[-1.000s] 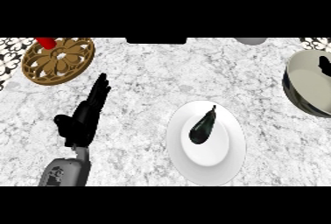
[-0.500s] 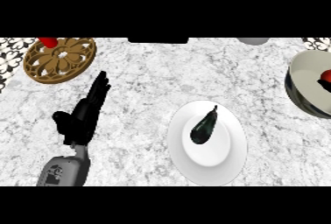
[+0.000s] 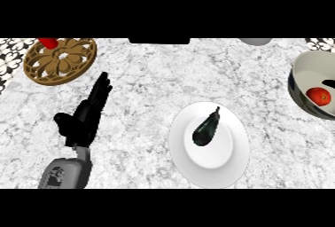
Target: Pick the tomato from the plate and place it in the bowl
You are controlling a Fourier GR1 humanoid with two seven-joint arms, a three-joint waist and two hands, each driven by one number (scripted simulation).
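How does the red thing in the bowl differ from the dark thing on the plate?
The tomato is red and round; the eggplant is nearly black and long, lying at a slant. The tomato sits in the bowl at the right edge; the eggplant lies on the white plate. No hand touches either.

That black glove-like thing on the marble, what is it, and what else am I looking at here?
It is a robot hand, the robot's left one, on a grey forearm. The picture is taken from the robot's head, looking steeply down at a marble counter. The robot hand is open, fingers straight, and holds nothing; the right one just shows at the right edge, over the bowl.

In the middle is a white plate with a dark eggplant lying on it. At the right edge is a bowl with a red tomato inside. At the top left lies a round, brown, carved trivet, with something small and red beside it that I cannot identify.
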